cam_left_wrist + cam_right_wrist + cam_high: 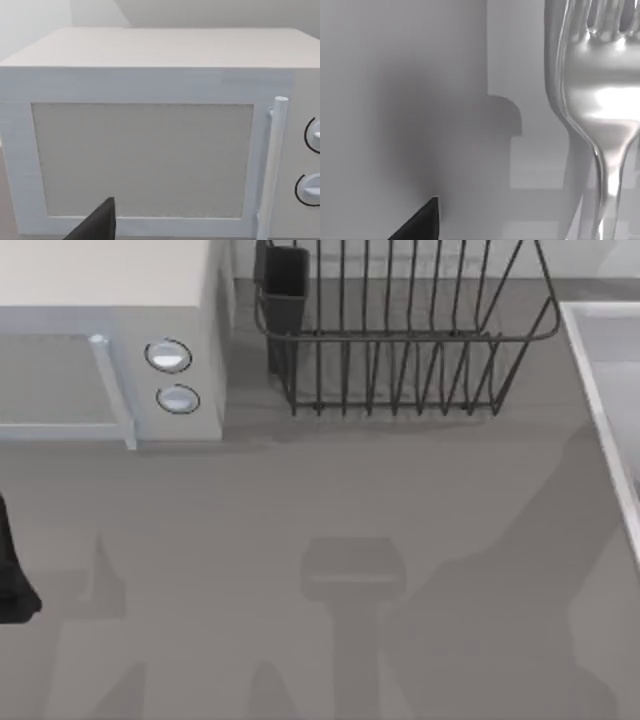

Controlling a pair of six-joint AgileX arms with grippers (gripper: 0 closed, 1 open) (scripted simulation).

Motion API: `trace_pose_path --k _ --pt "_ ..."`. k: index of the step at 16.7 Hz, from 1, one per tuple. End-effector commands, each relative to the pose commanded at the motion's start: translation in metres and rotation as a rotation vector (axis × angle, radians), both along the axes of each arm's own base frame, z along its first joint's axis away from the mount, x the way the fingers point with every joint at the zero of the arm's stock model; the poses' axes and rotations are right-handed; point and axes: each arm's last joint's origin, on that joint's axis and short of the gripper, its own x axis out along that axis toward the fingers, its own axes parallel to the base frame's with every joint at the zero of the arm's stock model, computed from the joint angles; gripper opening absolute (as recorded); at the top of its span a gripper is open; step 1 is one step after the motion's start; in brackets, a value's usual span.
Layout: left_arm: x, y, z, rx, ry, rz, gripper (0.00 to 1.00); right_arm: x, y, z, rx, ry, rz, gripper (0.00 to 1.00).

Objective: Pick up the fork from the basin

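The fork point(600, 100) is shiny silver and looms very close in the right wrist view, tines up and its thin handle running down out of the picture. Behind it lies the pale smooth surface of the basin point(410, 90). A black part of my right gripper point(422, 222) shows at the edge of that view, to one side of the fork and apart from it. In the top view the basin's raised light rim point(600, 390) runs along the right edge. My left arm point(12, 585) is parked at the table's far left.
A white microwave-like box point(110, 330) with two round knobs stands at the back left, and it faces the left wrist camera point(145, 155). A black wire dish rack point(400, 330) stands at the back centre. Grey tabletop point(320, 540) spreads in front.
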Motion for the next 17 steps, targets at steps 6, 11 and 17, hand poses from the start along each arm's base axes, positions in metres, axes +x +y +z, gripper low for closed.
trace_pose_path --k 6,11,17 --pt "0.0000 0.0000 0.0000 0.000 0.000 0.000 1.00 -0.0002 0.0000 -0.0008 0.000 0.001 0.000 0.85" --pt "0.0000 0.0000 0.0000 0.000 0.000 0.000 1.00 -0.0002 0.0000 -0.0008 0.000 0.001 0.000 0.47" --pt "0.0000 0.0000 0.0000 0.000 0.000 0.000 1.00 -0.0002 0.0000 -0.0008 0.000 0.001 0.000 0.02"
